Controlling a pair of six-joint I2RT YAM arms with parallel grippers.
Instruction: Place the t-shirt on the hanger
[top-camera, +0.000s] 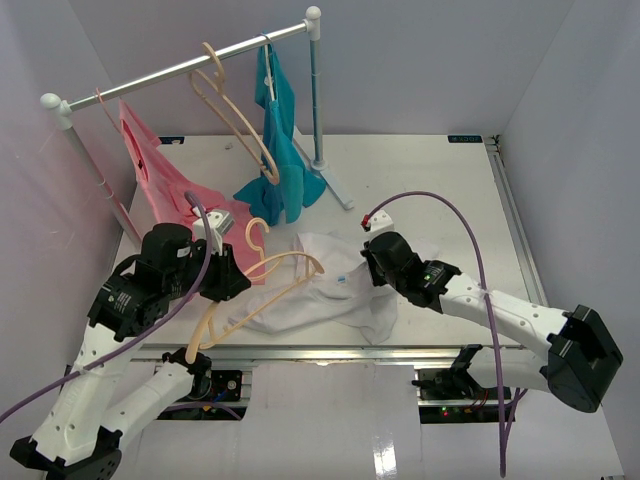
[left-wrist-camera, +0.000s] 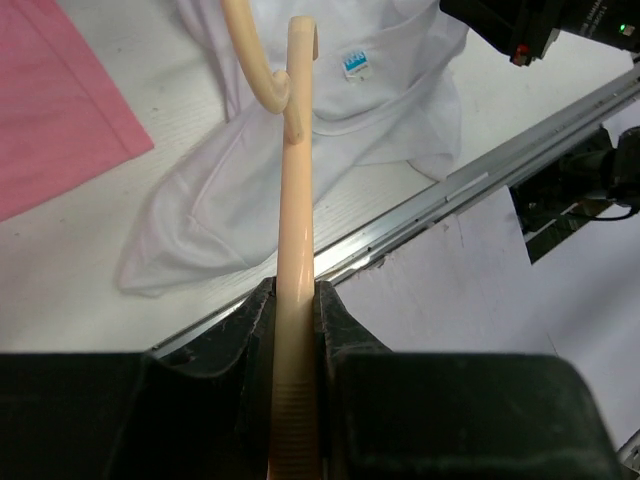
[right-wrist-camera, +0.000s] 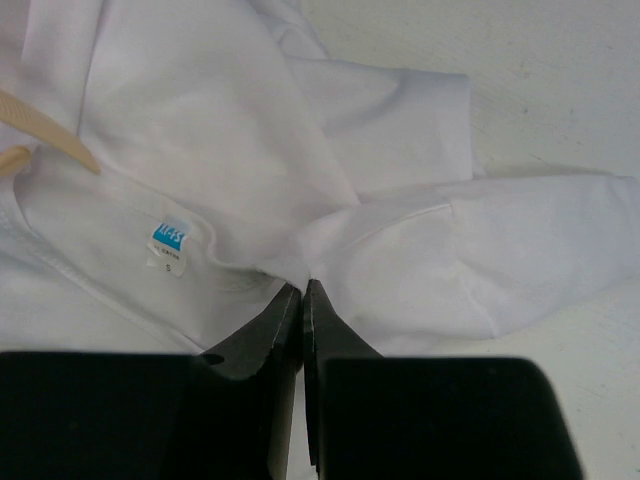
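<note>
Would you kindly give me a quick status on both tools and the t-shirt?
Left tool shut on hanger. Right tool shut on t-shirt near collar. One hanger end over t-shirt; nothing blocking.

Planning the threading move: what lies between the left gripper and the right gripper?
The top view shows the hanger, clamped in the left gripper, reaching over the t-shirt, which the right gripper pinches. Only those two lie between.

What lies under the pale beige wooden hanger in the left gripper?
The far end of the hanger is over the white cloth t-shirt near its collar label; nearer, the white table edge. Hidden: whatever the shirt covers.
</note>
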